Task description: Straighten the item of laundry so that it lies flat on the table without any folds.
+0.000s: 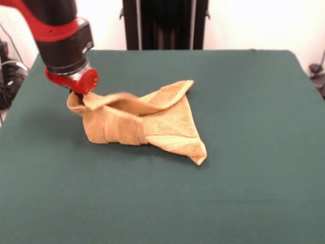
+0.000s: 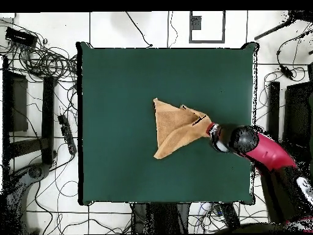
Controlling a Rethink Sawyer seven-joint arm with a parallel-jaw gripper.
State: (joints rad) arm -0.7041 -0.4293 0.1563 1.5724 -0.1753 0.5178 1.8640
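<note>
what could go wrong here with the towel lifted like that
The gripper holds one corner of the towel raised while the rest drapes in folds on the table. Pulling further may drag the whole bunch along instead of unfolding it. The pinched corner might also slip free and drop back folded.

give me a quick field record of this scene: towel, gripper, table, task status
towel: orange-tan towel, folded over itself, one corner lifted off the table, the rest resting on it
gripper: gripper at the towel's raised corner, shut on it; fingers hidden by cloth and the red wrist
table: green table, towel near its middle
overhead: towel shows as a rough triangle, arm coming in from the right edge to gripper
task status: not flat yet, folds remain
</note>
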